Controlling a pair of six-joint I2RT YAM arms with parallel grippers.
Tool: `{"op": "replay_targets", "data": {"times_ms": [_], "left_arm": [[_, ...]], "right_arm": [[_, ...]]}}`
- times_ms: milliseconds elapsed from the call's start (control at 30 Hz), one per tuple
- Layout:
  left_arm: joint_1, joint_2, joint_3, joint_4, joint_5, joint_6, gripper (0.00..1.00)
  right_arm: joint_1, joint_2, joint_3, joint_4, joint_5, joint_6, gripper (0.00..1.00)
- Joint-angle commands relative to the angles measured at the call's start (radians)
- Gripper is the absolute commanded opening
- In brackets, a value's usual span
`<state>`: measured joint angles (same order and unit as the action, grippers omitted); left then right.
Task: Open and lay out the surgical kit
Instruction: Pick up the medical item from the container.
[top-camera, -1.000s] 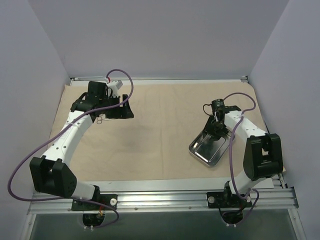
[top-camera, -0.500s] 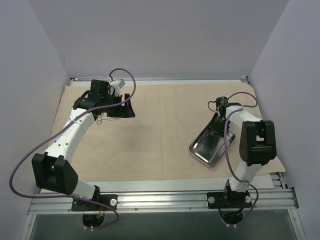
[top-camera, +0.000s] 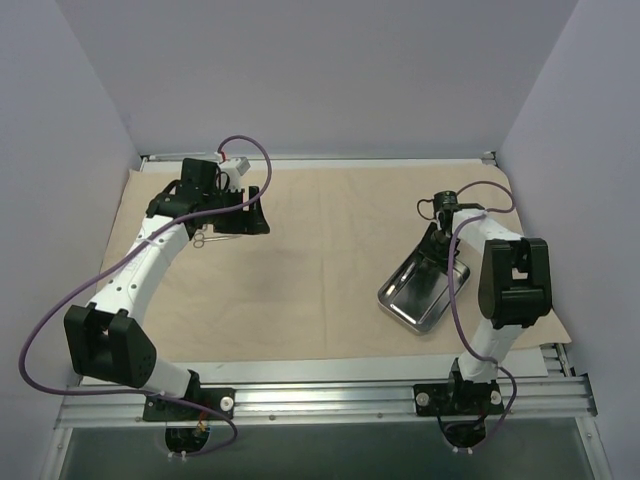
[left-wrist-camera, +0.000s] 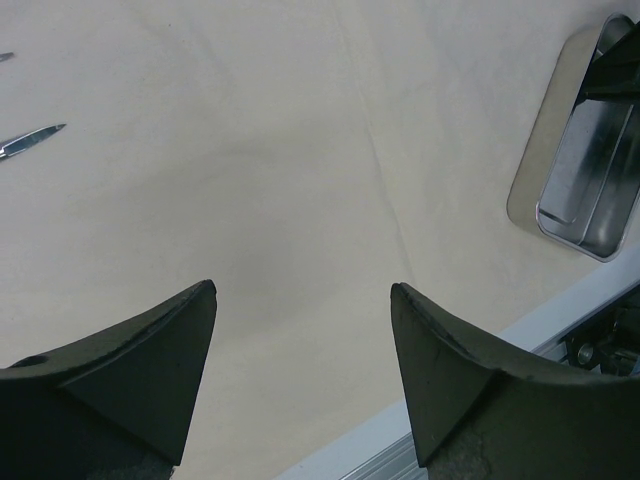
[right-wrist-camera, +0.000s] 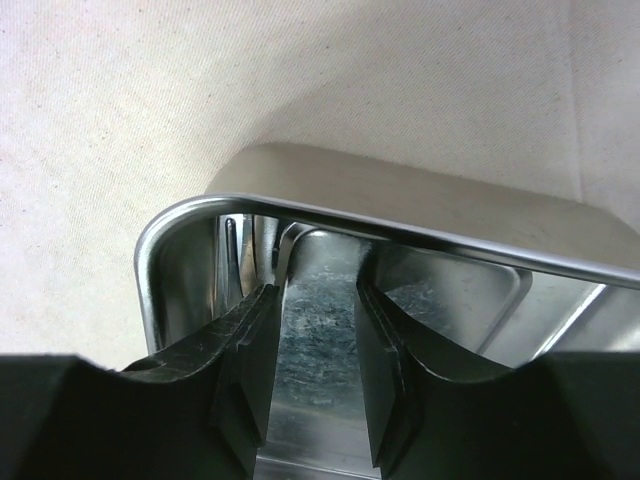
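The steel tray (top-camera: 424, 290) sits on the right part of the beige cloth wrap (top-camera: 320, 280), which lies spread flat across the table. The right gripper (top-camera: 437, 252) reaches into the tray's far end, its fingers (right-wrist-camera: 245, 340) a little apart over the bare tray floor with nothing between them. Thin upright streaks on the tray's inner wall (right-wrist-camera: 232, 250) could be metal or reflection; I cannot tell which. The left gripper (top-camera: 250, 215) hangs over the far left of the cloth, fingers (left-wrist-camera: 150, 350) wide apart and empty. The scissor-like instruments (top-camera: 203, 240) lie on the cloth there, largely hidden by the left arm; the left wrist view cuts them off to mere tips (left-wrist-camera: 30, 140).
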<state>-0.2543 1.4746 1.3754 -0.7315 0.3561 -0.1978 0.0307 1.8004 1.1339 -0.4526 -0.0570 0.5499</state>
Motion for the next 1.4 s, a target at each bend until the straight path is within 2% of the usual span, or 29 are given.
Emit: {"op": "replay_targets", "data": {"times_ms": [0, 200, 567, 867, 967, 1000, 1167, 1300, 1367], "left_arm": [[0.007, 0.006, 0.04, -0.002, 0.012, 0.011, 0.79], [0.009, 0.027, 0.059, -0.011, 0.018, 0.018, 0.79], [0.01, 0.036, 0.06, -0.016, 0.026, 0.021, 0.79], [0.01, 0.032, 0.045, -0.009, 0.03, 0.02, 0.79], [0.01, 0.032, 0.044, 0.006, 0.044, 0.023, 0.79], [0.009, 0.033, 0.044, 0.01, 0.056, 0.024, 0.8], [-0.003, 0.043, 0.057, 0.018, 0.081, 0.024, 0.82], [-0.039, 0.038, 0.08, 0.032, 0.09, 0.021, 0.87], [-0.056, 0.033, 0.088, 0.064, 0.153, -0.017, 0.9]], "right_arm": [[-0.014, -0.046, -0.005, -0.055, 0.002, -0.019, 0.36], [-0.014, -0.093, -0.008, -0.029, -0.043, -0.001, 0.35], [-0.011, -0.039, -0.04, 0.067, -0.095, 0.039, 0.36], [-0.011, 0.039, -0.077, 0.069, -0.035, 0.018, 0.36], [-0.014, 0.011, -0.094, 0.06, -0.024, -0.002, 0.29], [-0.012, 0.004, -0.094, 0.049, -0.026, -0.005, 0.21], [-0.012, -0.061, -0.08, 0.022, -0.067, -0.022, 0.02], [-0.012, -0.105, -0.031, -0.046, -0.072, -0.034, 0.0], [-0.014, -0.168, -0.01, -0.09, -0.073, -0.039, 0.0]]}}
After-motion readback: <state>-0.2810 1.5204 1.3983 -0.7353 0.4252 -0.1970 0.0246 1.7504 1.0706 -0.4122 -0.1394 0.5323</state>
